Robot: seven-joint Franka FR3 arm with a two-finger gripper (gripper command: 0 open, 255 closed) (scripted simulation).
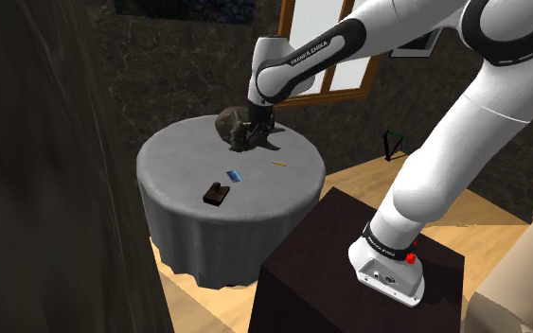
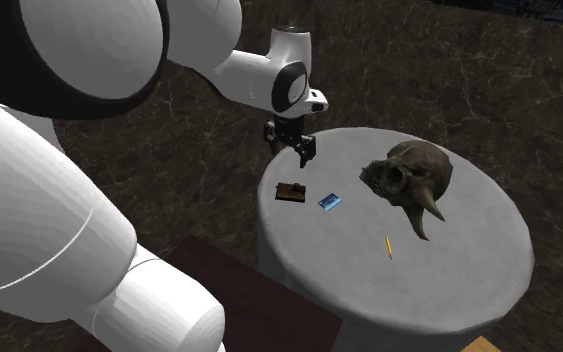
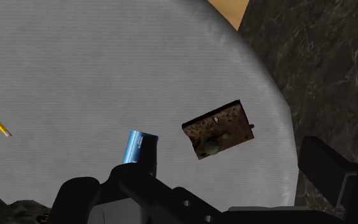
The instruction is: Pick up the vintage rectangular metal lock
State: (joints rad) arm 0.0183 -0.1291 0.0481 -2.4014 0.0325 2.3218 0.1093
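Step in hand: approach, no grasp yet. The gripper (image 2: pixel 304 150) hangs above the bench (image 2: pixel 419 310) near its edge, fingers apart and nothing between them.

The lock (image 2: pixel 290 192) is a flat brown rusty-looking rectangle lying on the grey cloth close to the bench rim, with the blue card just beside it. In the wrist view the lock (image 3: pixel 219 129) sits ahead of the gripper, off toward one finger and not centred, its edges turned at an angle to the finger line.

Next move, my read:
- shift over until the lock is midway between the fingers
- turn the wrist so the fingers face its two long sides
- go straight down, close, lift

The lock lies low, so the fingers will likely need to reach almost to the cloth.

The blue card (image 2: pixel 330 201) lies just beside the lock and could get nudged on the way down.

Count:
- lock: one
- blue card: one
- pencil (image 2: pixel 389 246): one, yellow
- skull (image 2: pixel 409 175): one, dark, horned, well apart from the lock
- bench: one, round
- gripper: one
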